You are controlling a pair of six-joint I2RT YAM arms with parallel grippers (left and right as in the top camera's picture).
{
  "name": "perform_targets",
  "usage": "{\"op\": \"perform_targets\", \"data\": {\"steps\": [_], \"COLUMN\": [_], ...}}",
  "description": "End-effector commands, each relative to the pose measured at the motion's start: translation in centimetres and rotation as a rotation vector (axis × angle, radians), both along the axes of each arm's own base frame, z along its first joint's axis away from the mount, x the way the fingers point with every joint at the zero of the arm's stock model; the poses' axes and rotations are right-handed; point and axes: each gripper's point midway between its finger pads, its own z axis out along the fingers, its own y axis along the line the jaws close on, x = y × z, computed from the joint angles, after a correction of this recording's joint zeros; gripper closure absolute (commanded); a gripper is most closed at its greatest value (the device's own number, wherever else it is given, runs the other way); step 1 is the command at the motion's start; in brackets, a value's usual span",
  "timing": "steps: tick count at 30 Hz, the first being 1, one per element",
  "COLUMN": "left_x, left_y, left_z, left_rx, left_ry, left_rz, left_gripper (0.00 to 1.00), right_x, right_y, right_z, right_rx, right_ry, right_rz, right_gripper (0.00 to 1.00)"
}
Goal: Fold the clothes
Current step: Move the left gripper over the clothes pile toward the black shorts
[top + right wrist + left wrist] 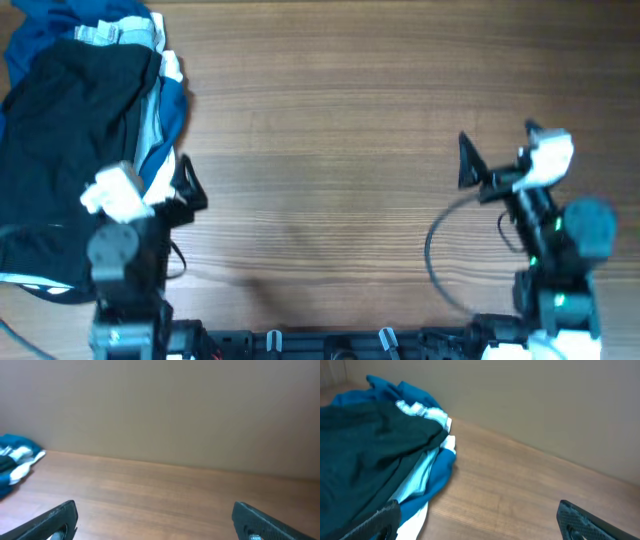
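Observation:
The black shorts (75, 130) lie crumpled on top of a clothes pile at the table's far left. In the left wrist view the shorts (365, 445) fill the left side. My left gripper (178, 190) is open and empty at the pile's right edge; in its wrist view (480, 522) the left finger sits over the pile's edge and the right finger over bare wood. My right gripper (498, 146) is open and empty over bare wood at the right, far from the shorts; its wrist view (157, 522) shows only table between the fingers.
Under the shorts lie a dark blue garment (60, 30) and light-blue jeans (155, 130), also in the left wrist view: dark blue garment (410, 392), jeans (420, 477). The pile's edge shows far left in the right wrist view (15, 457). A wooden table (330, 120) spans the middle.

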Motion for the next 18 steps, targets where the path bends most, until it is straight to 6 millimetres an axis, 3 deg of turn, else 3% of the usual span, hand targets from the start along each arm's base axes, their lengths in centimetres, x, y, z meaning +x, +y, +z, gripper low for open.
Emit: {"op": "perform_targets", "data": {"steps": [1,3,6,9,13,16,18], "left_x": [3.1,4.4,6.0,7.2,9.1,8.4,6.8], "left_y": [0.4,0.5,1.6,2.5,3.3,6.7,9.5], "left_z": [2.2,2.0,0.0,-2.9,-9.5,-12.1,-13.7], "left_rx": [0.031,0.043,0.150,0.174,0.165,0.255,0.202], "left_ry": [0.119,0.213,0.470,0.637,0.817,0.935,1.011], "left_rz": [0.001,-0.006,-0.017,-0.013,-0.009,0.132,0.232], "left_gripper": [0.00,0.00,0.00,0.00,0.00,0.00,0.00], "right_x": [3.1,4.5,6.4,7.4,7.7,7.4,7.5], "right_y": [1.2,1.2,1.0,2.2,3.8,4.8,4.8], "right_z": [0.6,-0.5,-2.9,-5.1,-7.1,-7.3,-7.4], "right_rx": [0.008,0.022,0.042,0.083,0.139,0.170,0.171], "right_ry": [0.132,0.240,0.412,0.492,0.559,0.568,0.572], "right_rz": [0.088,0.090,0.091,0.160,0.261,0.322,0.325], "right_gripper": [0.00,0.00,0.00,0.00,0.00,0.00,0.00]}}
